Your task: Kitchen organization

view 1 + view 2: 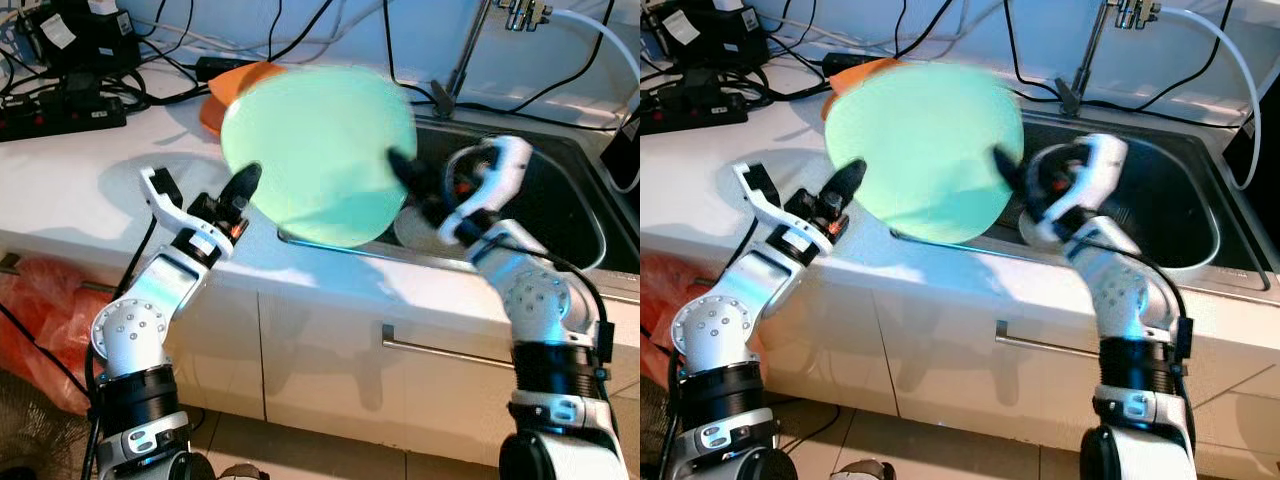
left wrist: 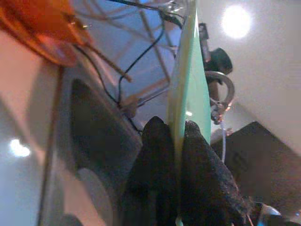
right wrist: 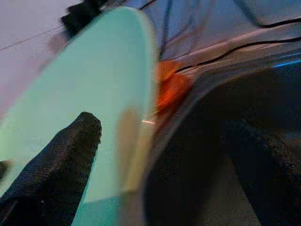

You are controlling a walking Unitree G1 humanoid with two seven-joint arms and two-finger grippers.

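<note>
A large mint-green plate (image 1: 320, 150) is held up on edge above the counter's front, at the left rim of the sink (image 1: 560, 200). My left gripper (image 1: 243, 188) is shut on the plate's left rim; the left wrist view shows both fingers (image 2: 155, 155) pinching the thin edge. My right gripper (image 1: 420, 185) is at the plate's right rim and stands open. One of its fingers (image 3: 70, 155) lies against the plate's face, while the other sits well apart over the sink.
An orange dish (image 1: 235, 85) sits on the white counter behind the plate. A white plate (image 1: 415, 232) lies in the sink under the faucet (image 1: 470, 50). Power strips (image 1: 60, 115) and cables crowd the counter's back left. A red bag (image 1: 40, 320) hangs from a cabinet handle.
</note>
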